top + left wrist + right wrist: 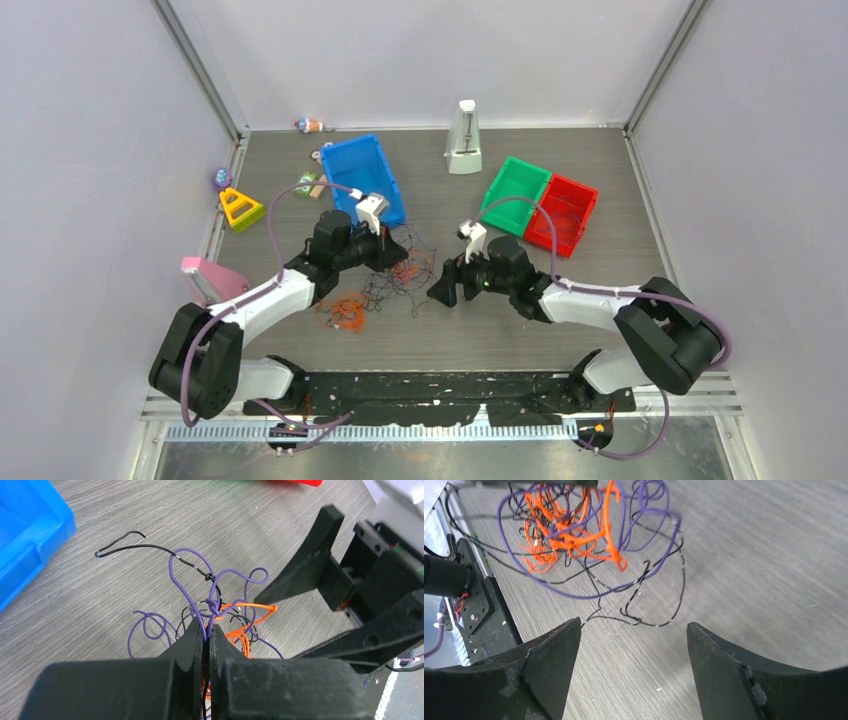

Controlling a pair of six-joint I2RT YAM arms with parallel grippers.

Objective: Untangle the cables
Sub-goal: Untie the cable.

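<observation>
My left gripper (206, 628) is clenched on purple and orange strands of the cables (398, 272), a clump at mid-table. My right gripper (633, 626) hangs released at its 3 o'clock. Pulling apart seems in hand; next, I judge, my right should pinch a black loop and draw toward 3 o'clock.

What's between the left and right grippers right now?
The tangle of thin orange, purple and black wire cables, seen best in the top external view. The left gripper is shut on its strands; the right gripper faces it, open.
</observation>
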